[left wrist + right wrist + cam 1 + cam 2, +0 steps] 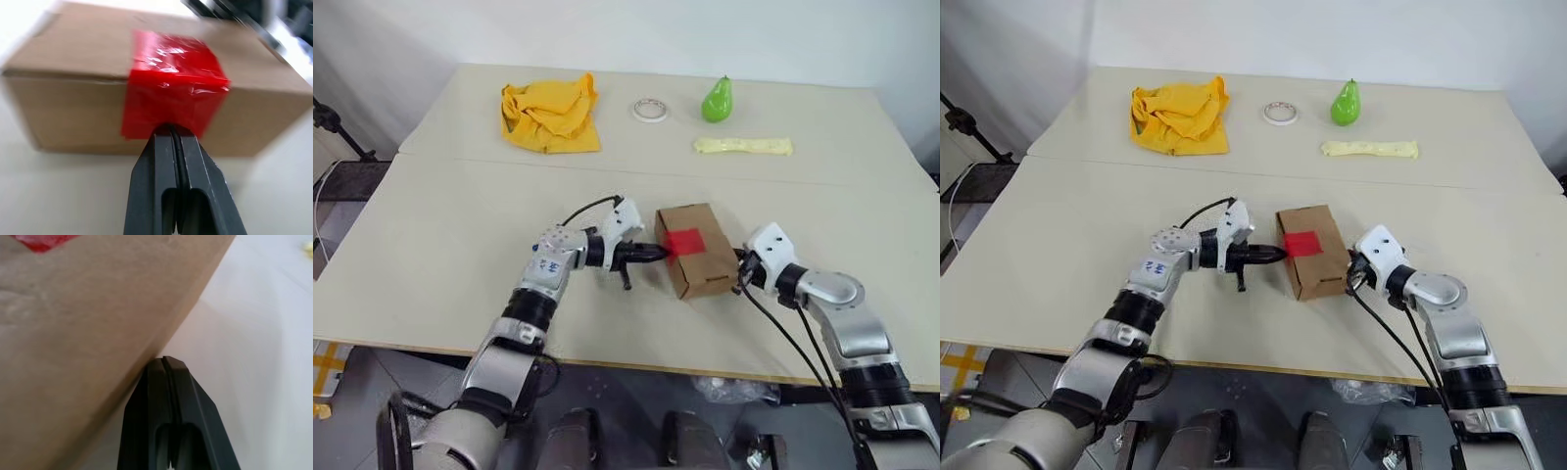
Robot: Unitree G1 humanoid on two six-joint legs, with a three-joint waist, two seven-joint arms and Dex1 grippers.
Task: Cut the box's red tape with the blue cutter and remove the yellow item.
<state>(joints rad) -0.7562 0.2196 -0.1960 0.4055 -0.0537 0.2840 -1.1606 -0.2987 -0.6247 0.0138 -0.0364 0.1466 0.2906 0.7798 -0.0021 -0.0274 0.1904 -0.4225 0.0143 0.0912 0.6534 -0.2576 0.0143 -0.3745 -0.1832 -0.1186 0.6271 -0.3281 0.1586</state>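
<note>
Pale beige tabletop [450, 255] runs across the scene, made of two boards with a seam crossing from left to right, and a white wall rises behind its far edge.

Near the middle of the near board lies the box [710, 264], a small brown carton with its long side running near to far. The red tape [685, 242] sits on its top and folds down over its left side.

The left gripper [658, 252] comes in from the left and points to the right. Its two black fingers are pressed together with nothing between them, and their tips meet the red tape on the box's left side; the left wrist view shows the tips right at the tape's lower edge. A dark slim part [626, 280] hangs down beneath this gripper, and I cannot tell what it is.

The right gripper [740, 258] reaches in from the right. Its fingers are likewise clenched on nothing, with their tips against the box's right side down by the table, as the right wrist view shows.

On the far board lie a crumpled yellow-orange cloth [550, 115] at the left, a white tape roll [650, 110] near the middle, a green pear [717, 100] to its right, and a long pale yellow strip [744, 146] just nearer than the pear.
</note>
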